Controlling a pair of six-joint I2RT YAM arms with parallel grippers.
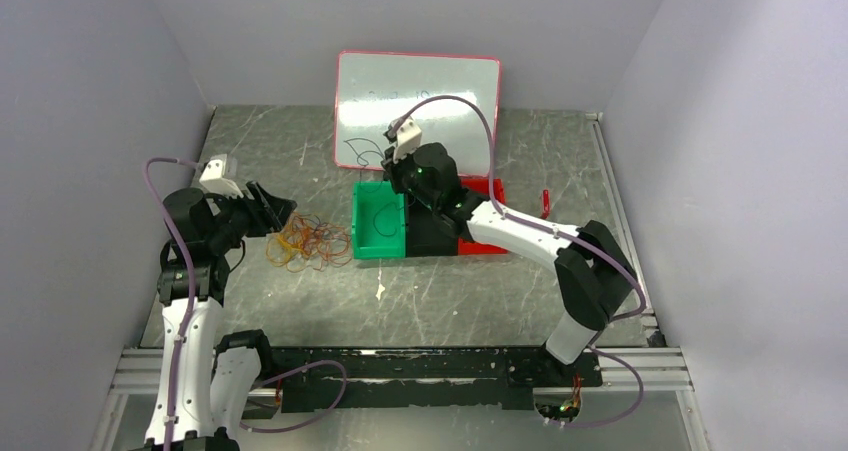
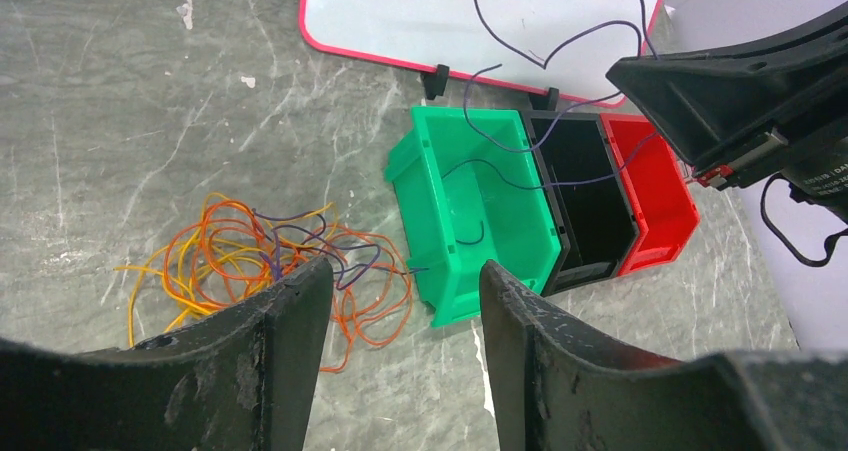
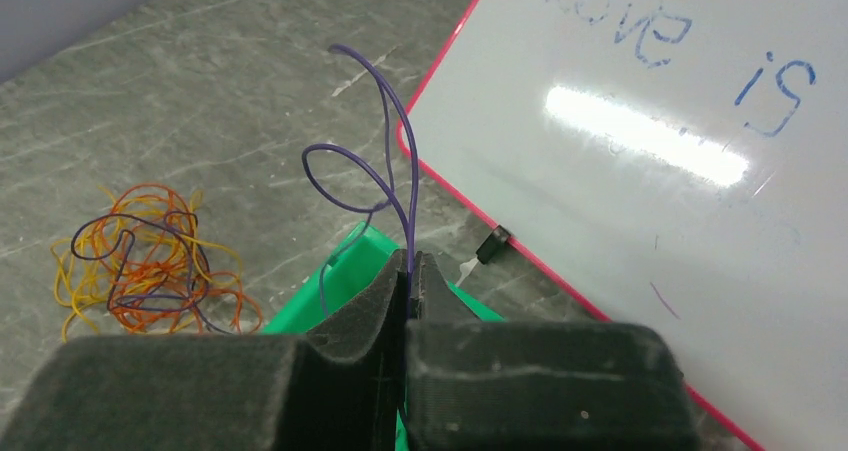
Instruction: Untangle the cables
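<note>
Green bin [image 2: 425, 221]: open-topped, standing on the grey marbled worktop [image 1: 450, 291]; landmark for all entries below

Black bin [image 2: 585, 271]: touching the green bin's right side

Red bin [image 2: 655, 251]: one place further right, against the black bin

Whiteboard [image 1: 420, 91]: pink-edged, propped upright just behind the green bin, with blue handwriting on its face

Cables [image 1: 308, 243]: loose tangled heap of orange, yellow and red loops, lying flat on the worktop just left of the green bin; no hand touches the heap; dark purple strands thread through it

Purple cable [image 3: 412, 186]: one thin strand, looping up above the right hand's fingertips; another length hangs into the green bin and curls inside it

Right hand [image 3: 408, 266]: raised over the back of the green bin, jaws pressed together, pinching the purple cable

Left hand [image 2: 405, 281]: in the air left of the green bin, beyond the heap and tilted down toward it; jaws apart, nothing between them
</note>
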